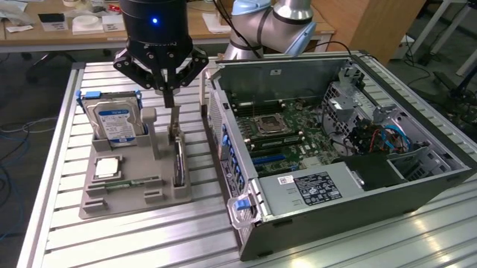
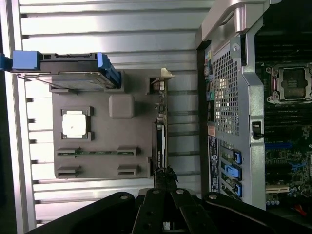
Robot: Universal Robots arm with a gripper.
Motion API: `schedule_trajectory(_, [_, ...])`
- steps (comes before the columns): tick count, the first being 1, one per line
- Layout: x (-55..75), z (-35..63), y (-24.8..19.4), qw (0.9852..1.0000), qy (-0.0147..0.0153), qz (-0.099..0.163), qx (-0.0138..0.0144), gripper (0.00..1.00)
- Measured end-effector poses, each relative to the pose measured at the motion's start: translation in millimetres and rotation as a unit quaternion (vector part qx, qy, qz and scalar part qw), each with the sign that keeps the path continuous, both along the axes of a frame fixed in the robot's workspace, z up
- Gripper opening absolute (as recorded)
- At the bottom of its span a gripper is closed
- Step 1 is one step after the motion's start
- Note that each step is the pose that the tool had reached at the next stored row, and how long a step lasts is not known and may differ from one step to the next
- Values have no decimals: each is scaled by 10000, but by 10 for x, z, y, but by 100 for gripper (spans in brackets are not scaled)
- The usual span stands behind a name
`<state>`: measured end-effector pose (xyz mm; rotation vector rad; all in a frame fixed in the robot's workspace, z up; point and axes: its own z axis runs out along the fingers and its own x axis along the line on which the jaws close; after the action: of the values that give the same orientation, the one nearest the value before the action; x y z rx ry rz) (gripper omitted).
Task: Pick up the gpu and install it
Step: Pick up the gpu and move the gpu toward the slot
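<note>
Exterior view: a grey holder tray [image 1: 134, 192] sits left of centre on a slatted metal table [image 1: 149, 240]. An open computer case [image 1: 417, 184] fills the exterior view's right.
Labels: the hard drive [image 1: 113, 120], upright at the back of the tray, carries a blue-and-white sticker. The power supply label [image 1: 316, 187] in the case is black with white print (the writing on both is too small to read).
Indicator: a blue light glows on the black body of the gripper [image 1: 170, 100], in the upper left of the exterior view.
Claw: the fingers are drawn almost together into a narrow V, and their tips hang above the upper edge of the card below them.
gpu [image 1: 178, 159]: it stands on edge in the tray's slot nearest the case, directly beneath the fingertips, with its silver bracket end uppermost in the exterior view.
Wrist view: the gpu [image 2: 160, 131] appears edge-on as a thin strip, and one end of it runs behind the converging fingers [image 2: 155, 204].
Other tray contents: a square silver processor [image 1: 108, 166] lies flat and a narrow green memory stick [image 1: 130, 183] stands on edge (both apart from the claw).
</note>
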<state>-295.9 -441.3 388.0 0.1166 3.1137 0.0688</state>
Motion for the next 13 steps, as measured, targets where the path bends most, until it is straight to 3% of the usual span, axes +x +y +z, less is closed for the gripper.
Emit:
schedule_trajectory(10, [0,0,0,10000,0,0,0,11])
schedule_trajectory(12, [0,0,0,10000,0,0,0,23])
schedule_trajectory(13, [0,0,0,10000,0,0,0,23])
